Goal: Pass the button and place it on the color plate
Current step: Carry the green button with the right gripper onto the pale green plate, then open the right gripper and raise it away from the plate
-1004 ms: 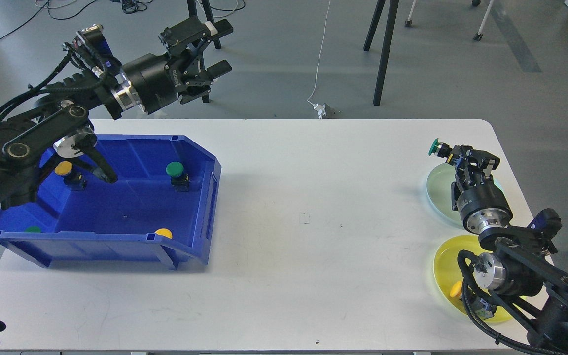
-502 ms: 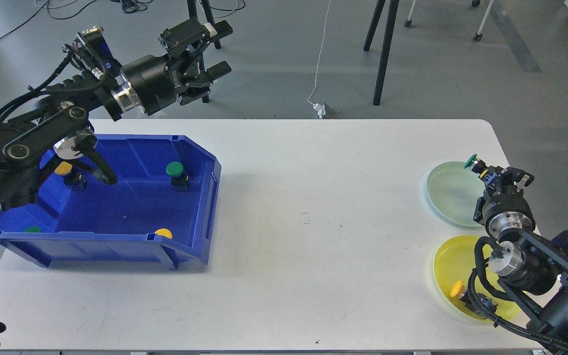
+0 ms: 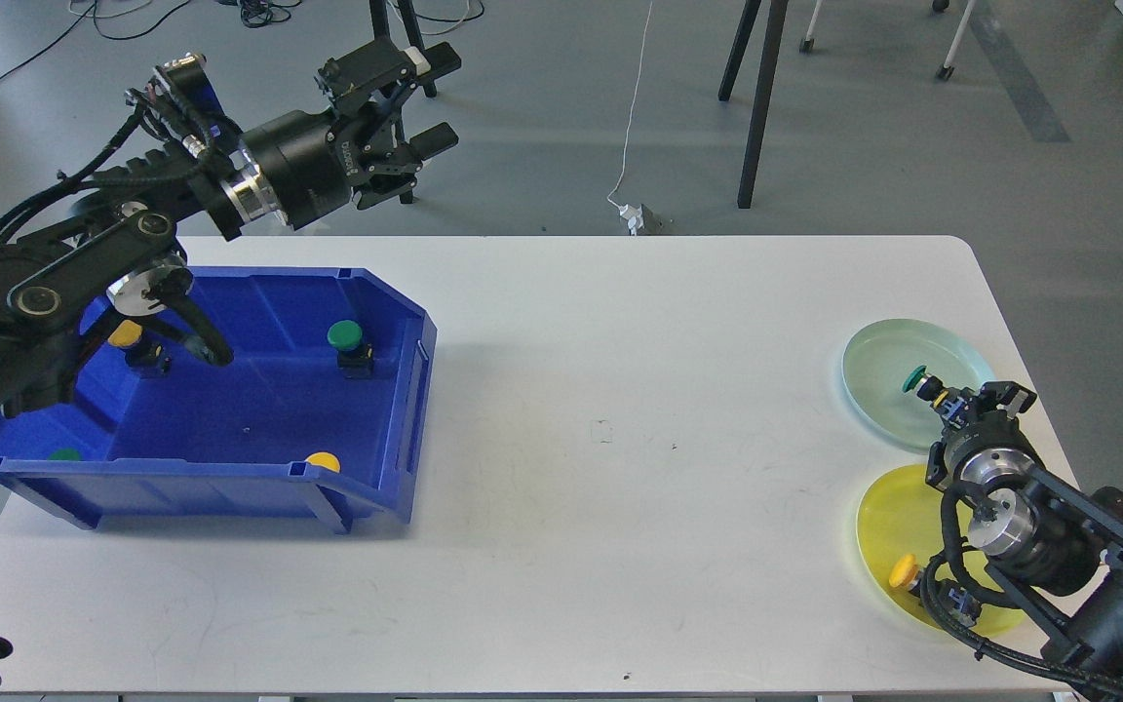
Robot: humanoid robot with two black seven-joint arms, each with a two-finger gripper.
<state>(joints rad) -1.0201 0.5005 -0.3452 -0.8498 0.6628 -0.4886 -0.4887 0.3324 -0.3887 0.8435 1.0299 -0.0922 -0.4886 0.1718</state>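
A white table [image 3: 620, 409] carries a blue bin [image 3: 230, 390] at left holding a green-capped button [image 3: 347, 341] and others. The left gripper [image 3: 415, 102] hangs above it, fingers apart. At right, the right gripper [image 3: 956, 402] clamps a green button [image 3: 915, 379] over the pale green plate [image 3: 878, 366]; a yellow button [image 3: 903, 570] lies on the yellow plate [image 3: 888, 517].

right pincer [image 3: 971, 404] fingers indistinct, arm hides yellow plate [image 3: 888, 517] edge

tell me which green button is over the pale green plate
The green-capped push button held by the right gripper, above the pale green plate; the other green buttons sit in the blue plastic bin.
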